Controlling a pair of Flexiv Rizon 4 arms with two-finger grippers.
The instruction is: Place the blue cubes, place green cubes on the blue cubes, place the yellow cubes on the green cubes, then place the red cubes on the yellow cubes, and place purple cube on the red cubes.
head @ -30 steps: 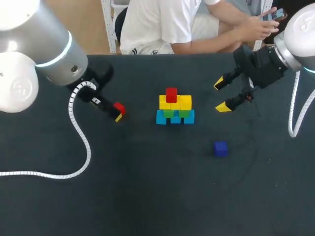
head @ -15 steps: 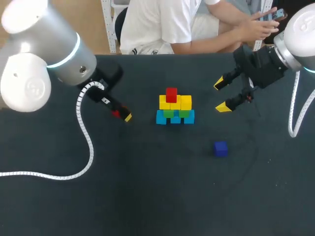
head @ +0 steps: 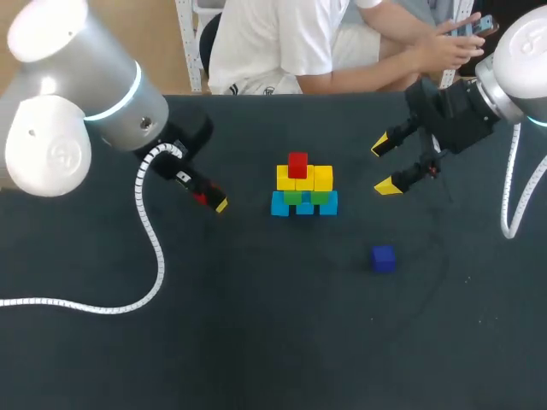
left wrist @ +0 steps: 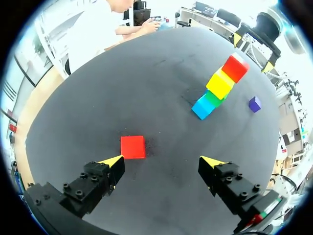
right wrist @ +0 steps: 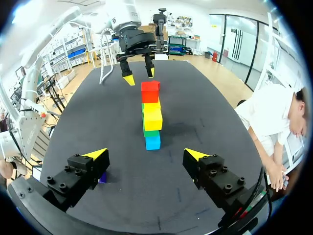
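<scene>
1. Dark, matte table (head: 256, 342) filled the scene, with a small pyramid of cubes standing around its middle, toward the far side.
2. At the base sat the blue cubes (head: 279, 205) in a row, with small gaps between them (three showed from above).
3. On them rested the green cubes (head: 293, 197), and on those the yellow cubes (head: 323, 178), side by side.
4. One top red cube (head: 297, 164) crowned the yellow layer, toward its left half.
5. A loose red cube (left wrist: 133, 147) lay flat on the table, well to the left of the pyramid.
6. Over it hung the left gripper (left wrist: 162, 160), its jaws spread wide and holding nothing. The loose red cube lay just ahead of one yellow tip and well clear of the other.
7. From above, only a sliver of that cube showed beside the gripper's fingers (the rest was hidden).
8. A purple cube (head: 383, 258) sat alone, on the near right of the pyramid and well apart from it.
9. To the right of the pyramid, the right gripper (head: 383, 166) hung with its jaws also wide apart and empty, its fingers pointing toward the stack.
10. A white coiled cable (head: 149, 248) trailed from the left arm across the table's left side.
</scene>
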